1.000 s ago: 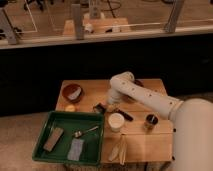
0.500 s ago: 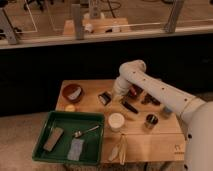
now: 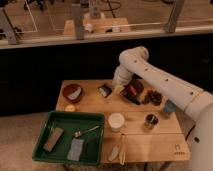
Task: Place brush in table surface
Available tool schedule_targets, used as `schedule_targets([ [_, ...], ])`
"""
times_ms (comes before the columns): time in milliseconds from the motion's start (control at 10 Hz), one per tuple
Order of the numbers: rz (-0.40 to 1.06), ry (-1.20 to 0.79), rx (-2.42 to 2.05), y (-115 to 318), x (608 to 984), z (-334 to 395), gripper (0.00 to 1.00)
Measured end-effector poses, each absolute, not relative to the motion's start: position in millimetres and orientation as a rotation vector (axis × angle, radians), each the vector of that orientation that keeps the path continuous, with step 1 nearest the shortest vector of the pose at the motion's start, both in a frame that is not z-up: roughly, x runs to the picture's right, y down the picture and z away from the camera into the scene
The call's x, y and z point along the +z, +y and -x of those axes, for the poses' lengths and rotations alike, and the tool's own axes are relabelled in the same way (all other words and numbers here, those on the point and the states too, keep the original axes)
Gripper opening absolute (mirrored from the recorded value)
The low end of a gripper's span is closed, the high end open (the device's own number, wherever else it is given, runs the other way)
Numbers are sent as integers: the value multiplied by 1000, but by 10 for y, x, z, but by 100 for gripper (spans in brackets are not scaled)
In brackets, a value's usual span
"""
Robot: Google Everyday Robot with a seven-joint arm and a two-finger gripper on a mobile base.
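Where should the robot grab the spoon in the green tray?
Probably take the spoon by its thin handle, from straight above: it lies flat in the green tray, whose walls block the sides. The gripper hangs over the table near its back, close to the brush.

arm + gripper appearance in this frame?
One arm: thick, rounded off-white shell links with a bulbous elbow joint and a row of small dark dots along the long link. No loose cables or other markings show. The gripper at its tip, over the table's far side, looks pale, like the arm.
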State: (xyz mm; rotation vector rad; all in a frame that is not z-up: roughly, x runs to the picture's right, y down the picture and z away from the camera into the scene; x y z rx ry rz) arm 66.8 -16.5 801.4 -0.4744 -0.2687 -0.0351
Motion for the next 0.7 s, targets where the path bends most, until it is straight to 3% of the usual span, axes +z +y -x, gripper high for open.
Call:
schedule_targets([
  [300,502,-231,-44,-234,7886,-655,0],
  [700,585,-246,-16,95,8188,-555,0],
])
